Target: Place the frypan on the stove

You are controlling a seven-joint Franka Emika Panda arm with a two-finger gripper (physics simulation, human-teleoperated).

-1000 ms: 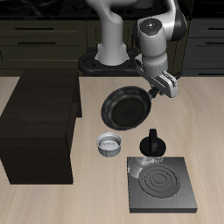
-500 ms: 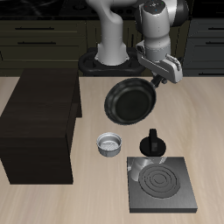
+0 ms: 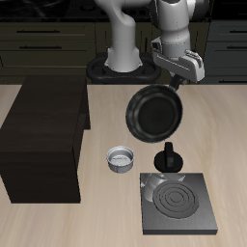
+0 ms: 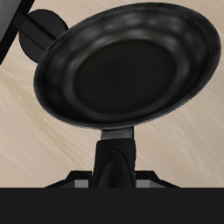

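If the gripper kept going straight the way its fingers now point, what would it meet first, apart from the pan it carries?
Probably bare table. The gripper holds the frypan by its handle, and past the pan's rim the wrist view shows wood and, at upper left, part of the stove, though the pan hides much of that line.

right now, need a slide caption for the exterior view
Gripper holds the frypan by its handle, tilted in the air above the moka pot and stove.

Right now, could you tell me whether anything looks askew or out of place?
Only the frypan: it hangs in the air, steeply tilted, held by its handle in the tool, not yet on the stove. The bowl and moka pot stand upright; nothing is spilled.
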